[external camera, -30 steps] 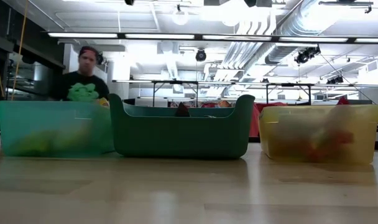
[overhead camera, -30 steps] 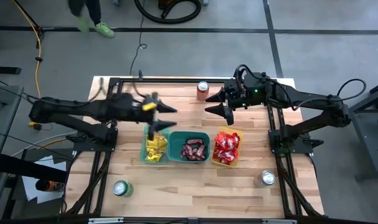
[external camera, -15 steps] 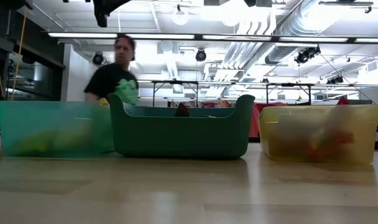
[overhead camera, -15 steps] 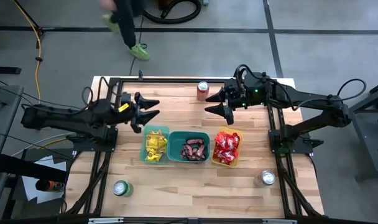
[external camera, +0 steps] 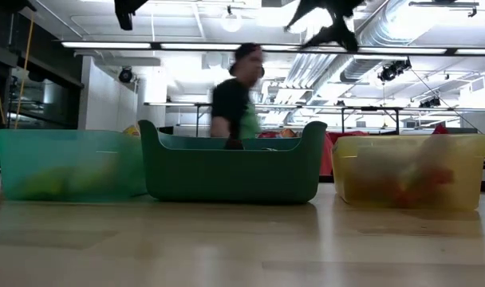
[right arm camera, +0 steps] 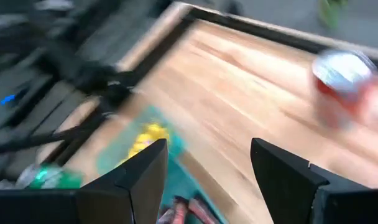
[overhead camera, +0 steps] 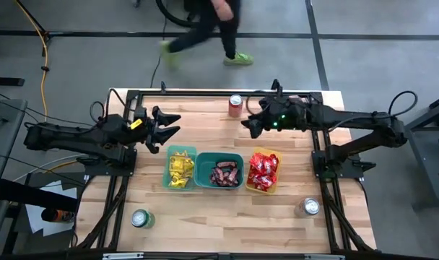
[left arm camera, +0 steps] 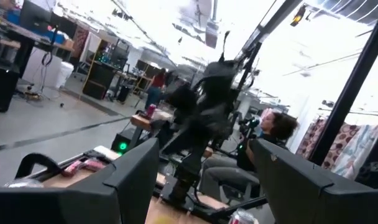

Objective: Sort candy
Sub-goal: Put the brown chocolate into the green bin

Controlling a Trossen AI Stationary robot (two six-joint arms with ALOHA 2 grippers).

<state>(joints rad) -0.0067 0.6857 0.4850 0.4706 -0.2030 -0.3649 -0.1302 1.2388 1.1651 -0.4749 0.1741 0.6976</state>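
Behind the wooden counter a person walks past, while both empty, spread end effectors, left at nine o'clock, right at one o'clock, have withdrawn from the sorted candy, but sorting looks unfinished.

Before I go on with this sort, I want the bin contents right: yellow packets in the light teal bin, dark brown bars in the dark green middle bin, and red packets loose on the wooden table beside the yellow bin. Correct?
Not quite. The red packets lie inside the yellow plastic bin, not loose on the wooden table. The high view shows this. The yellow packets in the light teal bin and the dark brown bars in the dark green middle bin are as you said.
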